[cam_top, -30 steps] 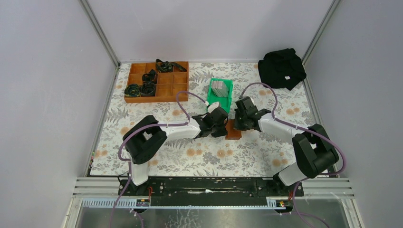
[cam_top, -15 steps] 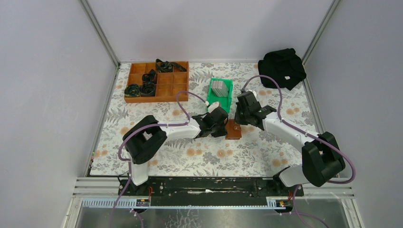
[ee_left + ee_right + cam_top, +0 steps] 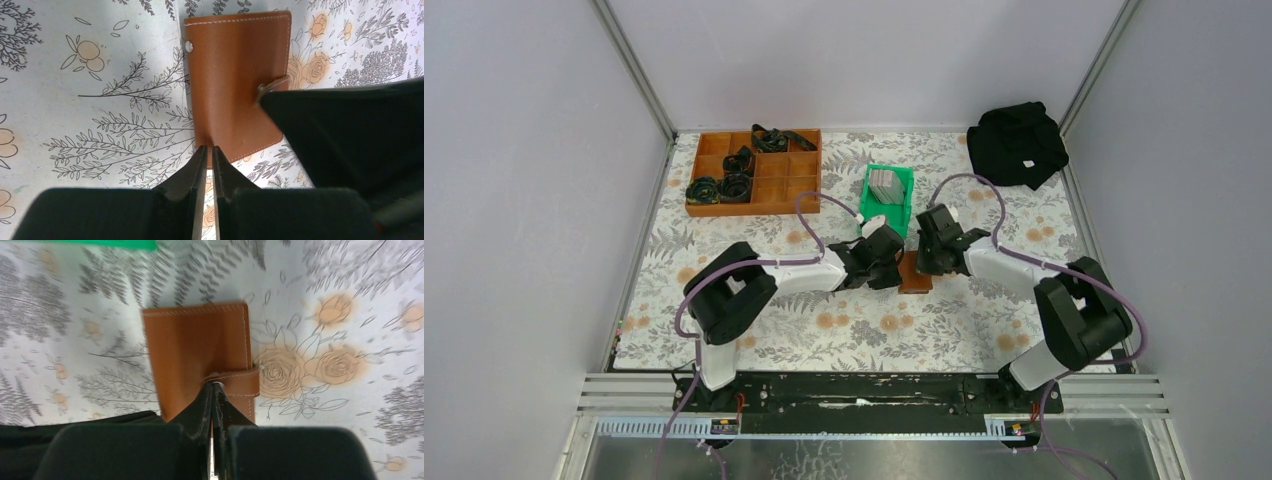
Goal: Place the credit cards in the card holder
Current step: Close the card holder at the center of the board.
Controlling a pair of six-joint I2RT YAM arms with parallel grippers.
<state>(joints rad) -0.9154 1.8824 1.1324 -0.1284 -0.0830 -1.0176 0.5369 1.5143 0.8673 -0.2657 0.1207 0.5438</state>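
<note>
The card holder, a closed brown leather wallet, lies flat on the floral cloth between my two grippers. My left gripper is shut and empty, with its tips on the wallet's near edge. My right gripper is shut, with its tips against the free end of the snap tab, which is slightly raised. The wallet is otherwise closed. The credit cards stand as a grey stack in the green bin just behind the wallet.
A brown wooden compartment tray holding black coiled items stands at the back left. A black cloth lies at the back right. The green bin's edge shows at the top of the right wrist view.
My right gripper drew back from the wallet half a second ago and is now back at the snap tab. The left gripper and the wallet have not moved.
</note>
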